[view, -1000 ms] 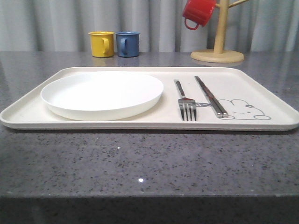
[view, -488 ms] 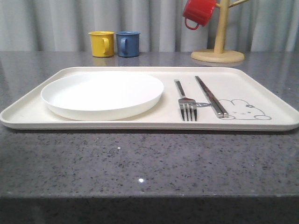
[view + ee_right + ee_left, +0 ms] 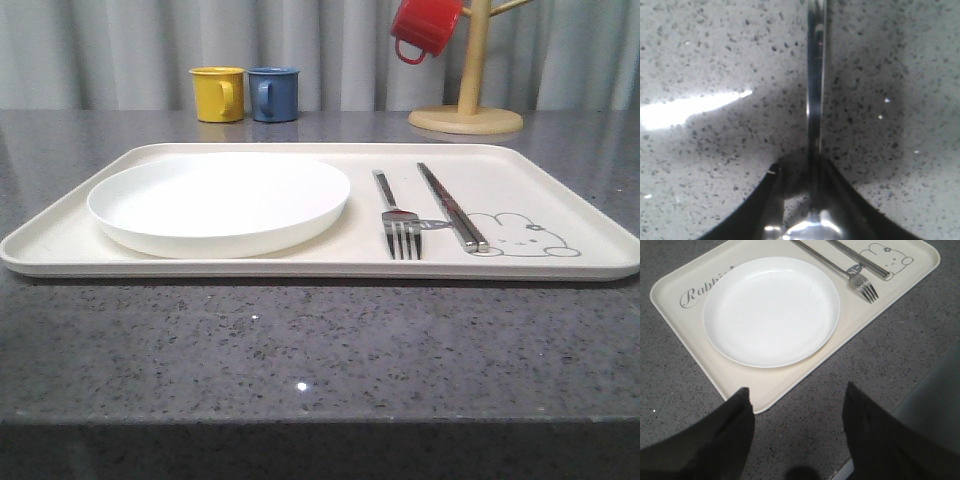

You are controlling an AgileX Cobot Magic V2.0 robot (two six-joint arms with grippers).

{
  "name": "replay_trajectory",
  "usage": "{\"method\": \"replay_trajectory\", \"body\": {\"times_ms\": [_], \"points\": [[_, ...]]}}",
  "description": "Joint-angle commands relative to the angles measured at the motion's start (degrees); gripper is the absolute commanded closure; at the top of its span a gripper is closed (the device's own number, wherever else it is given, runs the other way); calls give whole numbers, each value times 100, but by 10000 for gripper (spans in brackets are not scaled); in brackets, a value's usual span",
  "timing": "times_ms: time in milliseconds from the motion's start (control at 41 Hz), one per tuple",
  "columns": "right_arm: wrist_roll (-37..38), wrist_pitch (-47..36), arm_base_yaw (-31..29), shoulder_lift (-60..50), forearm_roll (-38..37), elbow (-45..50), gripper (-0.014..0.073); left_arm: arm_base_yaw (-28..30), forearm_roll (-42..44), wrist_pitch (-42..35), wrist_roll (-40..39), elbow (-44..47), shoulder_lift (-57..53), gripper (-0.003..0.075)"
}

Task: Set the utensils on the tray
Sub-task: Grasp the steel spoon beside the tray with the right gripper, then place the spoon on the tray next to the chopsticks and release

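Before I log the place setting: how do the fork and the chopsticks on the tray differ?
The fork ends in tines near the front rim; the chopsticks are plain flat sticks. The fork lies next to the plate; the chopsticks lie beyond it, tips at the rabbit drawing. Both are shiny metal, flat on the tray.

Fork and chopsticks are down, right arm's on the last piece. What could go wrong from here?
1. The right gripper pinches a slim shiny utensil over the counter; such a thin handle could twist or slip in transit.
2. The free tray space is ample, but the fork and chopsticks lie close together beside the plate, so a careless set-down could knock them.
3. The left gripper hovers open near the tray corner and might crowd the approach.
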Motion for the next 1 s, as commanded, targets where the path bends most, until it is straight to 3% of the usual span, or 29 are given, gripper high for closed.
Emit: {"method": "replay_trajectory", "body": {"times_ms": [0,98,171,439,659,976], "points": [[-75,-33,-26,-246,-12,-158,472,-47,-90,-394,-55,-137,-31,332],[-75,-45,-26,-246,-17,-166,582,-47,-90,-394,-55,-137,-31,332],[-75,-39,-26,-246,-17,-166,620,-47,-90,-394,-55,-137,-31,332],[-75,211,233,-649,184,-173,622,-47,-90,-394,-55,-137,-31,332],[-19,455,1095,-1129,729,-173,621,-47,-90,-394,-55,-137,-31,332],[1085,293,2341,-1042,1093,-166,621,-47,-90,-394,-55,-137,-31,332]]}}
